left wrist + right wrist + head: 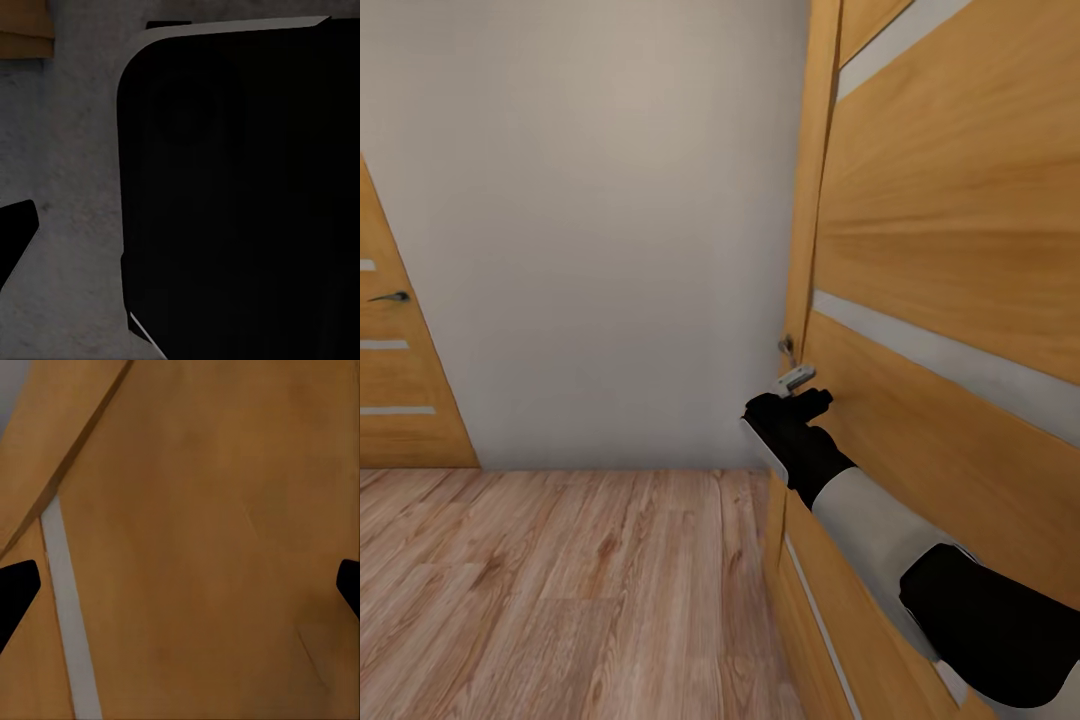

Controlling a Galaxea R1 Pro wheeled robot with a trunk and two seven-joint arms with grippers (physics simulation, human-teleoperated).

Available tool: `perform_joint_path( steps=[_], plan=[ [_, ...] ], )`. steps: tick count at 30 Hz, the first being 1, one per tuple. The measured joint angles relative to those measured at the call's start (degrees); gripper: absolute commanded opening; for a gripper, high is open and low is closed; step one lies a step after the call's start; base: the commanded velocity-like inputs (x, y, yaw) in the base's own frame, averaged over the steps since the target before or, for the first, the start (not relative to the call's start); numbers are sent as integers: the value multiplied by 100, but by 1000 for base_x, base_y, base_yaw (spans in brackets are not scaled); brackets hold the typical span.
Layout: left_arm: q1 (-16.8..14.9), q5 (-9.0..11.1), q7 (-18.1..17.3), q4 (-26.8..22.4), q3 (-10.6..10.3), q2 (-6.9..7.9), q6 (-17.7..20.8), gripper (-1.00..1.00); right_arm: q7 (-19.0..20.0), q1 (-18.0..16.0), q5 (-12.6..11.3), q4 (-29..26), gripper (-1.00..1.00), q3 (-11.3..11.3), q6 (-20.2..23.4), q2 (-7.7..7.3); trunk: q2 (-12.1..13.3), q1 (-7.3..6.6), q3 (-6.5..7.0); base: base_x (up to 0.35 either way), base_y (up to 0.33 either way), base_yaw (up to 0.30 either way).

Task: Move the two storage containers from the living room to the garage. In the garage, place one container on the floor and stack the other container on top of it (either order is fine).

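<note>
The robot stands close against a wooden door [960, 250] with pale horizontal inlay strips, on a light wood-plank floor [560, 590]. The door fills the right side of the head view, and its edge runs down beside a plain white wall [610, 230]. A small silver door handle [796, 379] sticks out from the door near that edge.

The right arm [880, 520], with its white forearm and black sleeve sections, reaches forward along the face of the door. The right gripper [800, 405] sits just below the door handle, at or touching it; whether the jaws hold the handle cannot be told from the head view. In the right wrist view the two dark fingertips [16, 585] stand wide apart at the picture's edges, so the jaws are released, and between them lies only the wooden door surface [202, 532] with one pale strip [69, 615] crossing it.

In the left wrist view a large black rounded body with a light rim [240, 195] takes up most of the picture over a grey mottled ground, with one dark fingertip [15, 232] at the side; the state of the left jaws cannot be told.

Away from the wooden door, across the wall, a second door [400, 370] of the same wood carries a dark lever handle [390, 297].
</note>
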Motion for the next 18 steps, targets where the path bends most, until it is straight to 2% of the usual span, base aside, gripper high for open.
perform_joint_path(
  steps=[6, 11, 18],
  plan=[
    [-1, -1, 0, 1, -1, 0, 0, 100, -196, 0, -77, 8, 100, 4, -69, 0, 1, 1, 0, 17, 0, 0],
    [0, -1, 0, 1, -1, 0, 0, 100, -313, -2, 57, 135, 100, 11, -7, 0, 0, 1, 1, 1, 0, 0],
    [0, -1, 0, 1, -1, 0, 0, 100, -348, -3, 115, 271, 100, 8, 21, 0, 0, 1, 1, 0, 0, 0]
  ],
)
